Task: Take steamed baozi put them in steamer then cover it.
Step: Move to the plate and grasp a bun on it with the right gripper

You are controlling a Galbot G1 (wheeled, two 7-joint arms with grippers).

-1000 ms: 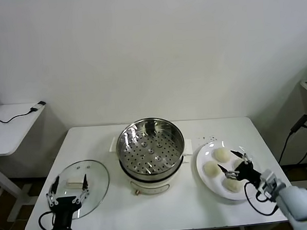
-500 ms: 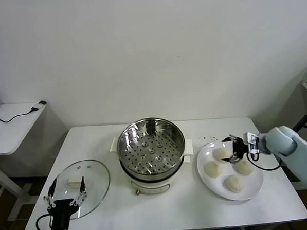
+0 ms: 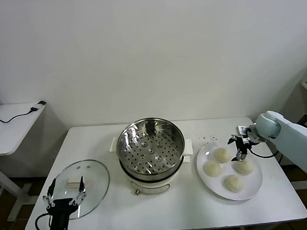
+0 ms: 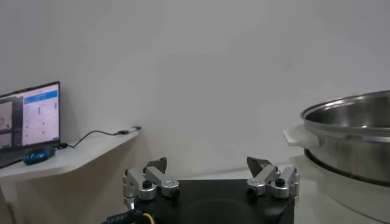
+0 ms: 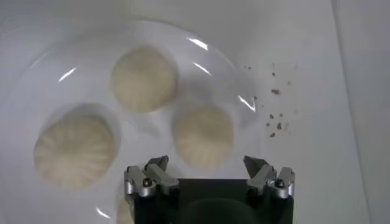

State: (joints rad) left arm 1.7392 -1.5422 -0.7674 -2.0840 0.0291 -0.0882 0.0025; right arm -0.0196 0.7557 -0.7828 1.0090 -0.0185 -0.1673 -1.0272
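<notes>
The first pick is in hand: the right hand [image 3: 239, 145] hovers with fingers wide above the four baozi [image 5: 203, 136] on the white plate [image 3: 256, 184] (the steamer [image 3: 150, 147] is empty), so next it should descend and close gently on one.

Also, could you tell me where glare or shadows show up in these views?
Right wrist view: bright streaks of glare on the glossy plate, soft shadows beside each baozi. Head view: reflections on the steamer wall, faint sheen on the cover. Left wrist view: even light, no glare.
</notes>
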